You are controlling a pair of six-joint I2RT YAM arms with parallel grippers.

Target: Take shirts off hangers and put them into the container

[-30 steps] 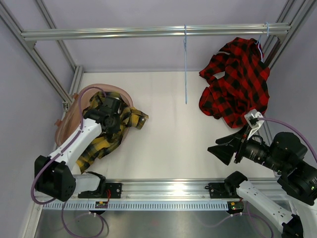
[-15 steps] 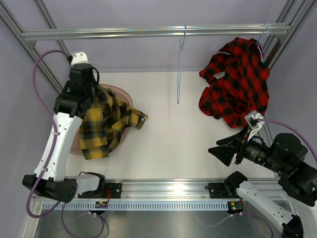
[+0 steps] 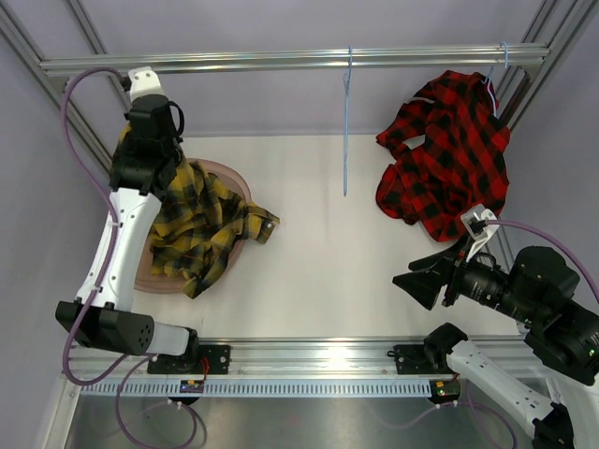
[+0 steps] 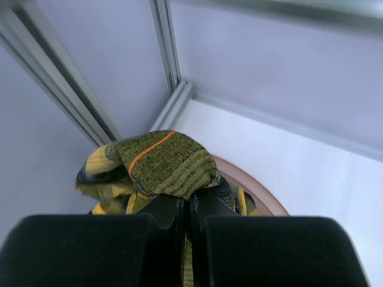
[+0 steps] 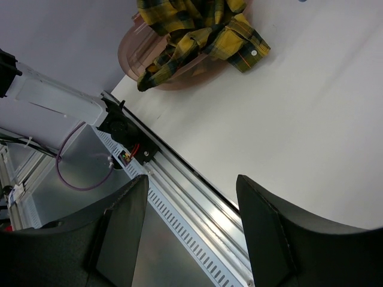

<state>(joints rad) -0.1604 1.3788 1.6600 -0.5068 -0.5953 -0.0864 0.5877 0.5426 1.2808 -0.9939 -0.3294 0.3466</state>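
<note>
The yellow-and-black shirt [image 3: 201,224] is off its hanger. One light-blue hanger [image 3: 345,122] hangs bare from the rail [image 3: 281,61], well off to the side of the left claw [image 4: 187,206]. That claw is clamped together on a bunched fold of the yellow shirt, with the cloth squeezed between its tips in the left wrist view. It is raised, so the rest of the shirt trails down beneath it.

Directly below the left claw sits the container [image 3: 234,178]. Most of the shirt lies draped in and over it, but not neatly: one cuffed sleeve spills past the rim onto the surface [image 3: 328,262] on the side towards the other arm, and a hem hangs over the near rim. I judge this shirt nearly stowed but not finished — it needs releasing and probably tucking in.

The red-and-black shirt [image 3: 445,154] has not been taken down. It hangs crumpled from the second hanger [image 3: 504,54], whose hook is over the rail, up and beyond the right claw [image 3: 412,278]. The right claw has its fingers spread apart and holds nothing. It sits high over the surface, short of the red shirt and not touching it.

About half the job looks done. What is left is to settle the yellow shirt fully in the container, then unhook the red shirt and carry it across.
</note>
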